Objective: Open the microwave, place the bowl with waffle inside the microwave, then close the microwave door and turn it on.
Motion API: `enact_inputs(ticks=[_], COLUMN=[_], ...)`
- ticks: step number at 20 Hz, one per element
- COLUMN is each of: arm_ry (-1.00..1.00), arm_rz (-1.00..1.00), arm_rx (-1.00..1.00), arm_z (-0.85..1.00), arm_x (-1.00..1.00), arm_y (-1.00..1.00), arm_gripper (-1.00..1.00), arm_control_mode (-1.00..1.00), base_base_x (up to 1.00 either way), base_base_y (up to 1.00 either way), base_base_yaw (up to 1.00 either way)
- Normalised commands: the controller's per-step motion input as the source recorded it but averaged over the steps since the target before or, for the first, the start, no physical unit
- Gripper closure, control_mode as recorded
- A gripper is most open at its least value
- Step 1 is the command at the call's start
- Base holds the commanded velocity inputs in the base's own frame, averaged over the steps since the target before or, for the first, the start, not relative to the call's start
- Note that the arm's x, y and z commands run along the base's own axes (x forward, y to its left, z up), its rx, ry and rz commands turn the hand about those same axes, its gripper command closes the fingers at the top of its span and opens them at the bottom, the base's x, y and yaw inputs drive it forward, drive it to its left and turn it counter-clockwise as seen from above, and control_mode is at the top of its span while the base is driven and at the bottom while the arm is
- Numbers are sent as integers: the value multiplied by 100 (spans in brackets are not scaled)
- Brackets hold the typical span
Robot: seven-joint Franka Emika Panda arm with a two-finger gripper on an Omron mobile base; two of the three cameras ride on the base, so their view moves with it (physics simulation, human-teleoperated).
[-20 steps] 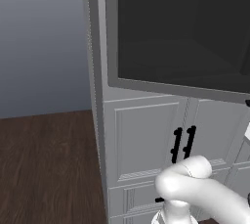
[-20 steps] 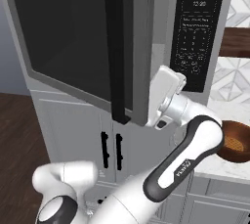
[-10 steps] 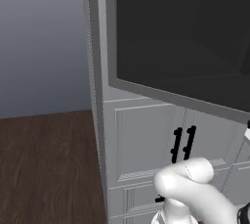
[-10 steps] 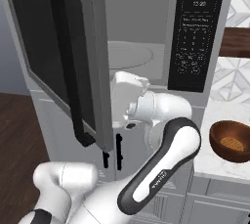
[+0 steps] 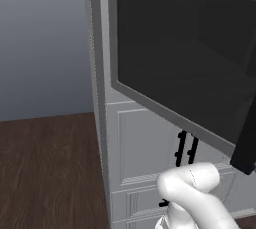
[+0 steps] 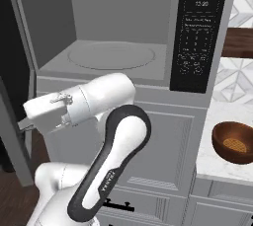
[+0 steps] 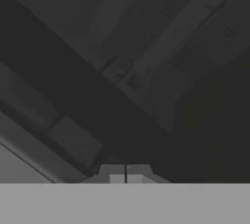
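Observation:
The microwave (image 6: 123, 32) stands open, showing its grey cavity and round turntable. Its door (image 5: 180, 58) is swung far out to the left, dark glass facing the left base view, with the black bar handle (image 5: 246, 138) at its free edge. In the right base view the door's edge (image 6: 14, 121) shows at the far left. My gripper (image 6: 23, 124) reaches left against the door's inner side; in the hand view its fingertips (image 7: 116, 174) sit together, shut, before the dark glass. A brown bowl (image 6: 234, 142) holding a waffle rests on the counter at right.
The dark control panel (image 6: 199, 32) is on the microwave's right side. Grey cabinet doors with small black handles (image 5: 185, 149) lie below it. A white counter (image 6: 222, 121) with a tiled wall runs to the right; dark wood floor (image 5: 50, 168) spreads to the left.
The door has swung from partly open to wide open, baring the cavity. My hand has moved left and down along with it.

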Motion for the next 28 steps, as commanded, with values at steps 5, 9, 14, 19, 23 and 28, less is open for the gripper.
enact_inputs(ticks=[5, 9, 14, 19, 23, 28], arm_ry=[-29, -8, -6, 0, 0, 2], arm_rz=[5, -51, -66, -52, -18, -7], arm_rx=[-9, 3, 7, 9, 10, 9], arm_z=[0, 0, -8, -22, -21, -37], arm_x=[-88, -27, -2, 15, 59, 56], arm_y=[100, 75, 51, 59, 72, 65], arm_gripper=[100, 100, 100, 100, 100, 100], arm_control_mode=[-100, -100, -100, -100, -100, -100], base_base_x=[0, 0, 0, 0, 0, 0], base_base_y=[0, 0, 0, 0, 0, 0], base_base_yaw=[0, 0, 0, 0, 0, 0])
